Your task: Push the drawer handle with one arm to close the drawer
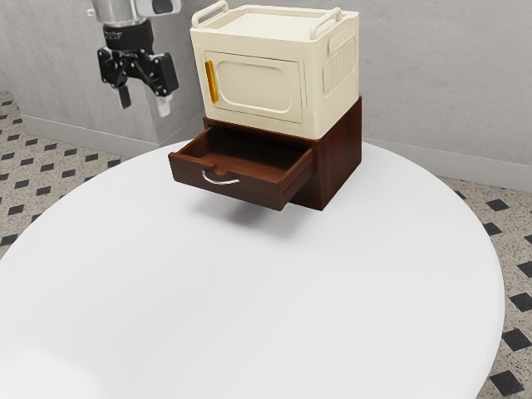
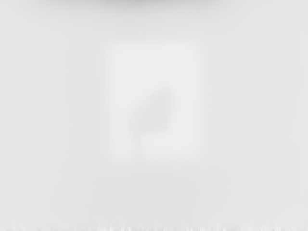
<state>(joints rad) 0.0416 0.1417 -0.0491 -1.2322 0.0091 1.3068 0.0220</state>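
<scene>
Our job at this moment is to get in front of the drawer (image 1: 258,192) before we push. It stands well out of the dark cabinet (image 1: 338,166), near the tabletop's (image 1: 249,291) far rounded edge as the exterior view shows it, with the curved metal handle (image 1: 220,181) on its front. We should lower the gripper (image 1: 145,102) outside that front, clear of the rim, so that we don't come down into the open tray. Bringing the fingers together first would likely give us one firm contact. Then we press at the handle, near the middle of the panel, and drive straight along the drawer's line into the cabinet, level and slow. Pushing at one end could make it bind; pushing too hard could shift the cabinet or the cream box (image 1: 262,76) on top of it.

Our arm (image 1: 145,10) comes in at the exterior view's upper left. The hand hangs higher than the drawer and apart from it, fingers pointing down, spread, with nothing between them. We cannot tell exactly how far forward it is, so the approach deserves care.
</scene>
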